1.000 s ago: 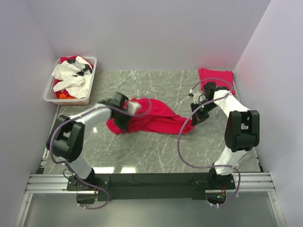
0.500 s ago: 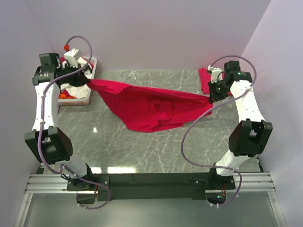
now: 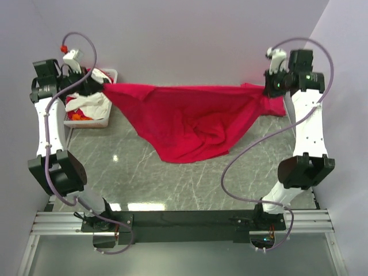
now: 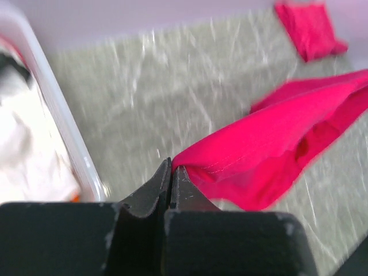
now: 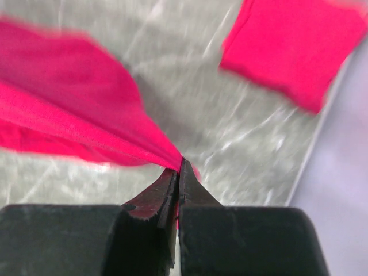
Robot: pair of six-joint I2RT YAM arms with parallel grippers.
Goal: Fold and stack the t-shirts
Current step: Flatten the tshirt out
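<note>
in both jaws, ends of t-shirt (image 3: 190, 123)

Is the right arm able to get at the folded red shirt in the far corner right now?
Probably not yet: the right claw is shut on the stretched t-shirt, though the folded shirt lies close by.

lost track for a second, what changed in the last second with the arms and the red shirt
Both arms rose and swung apart: the left gripper toward the basket, the right gripper toward the far right corner. The t-shirt, bunched on the table a second ago, now hangs stretched between them, its middle sagging. Both jaws are shut on its ends. The basket and the folded t-shirt stayed put.
</note>
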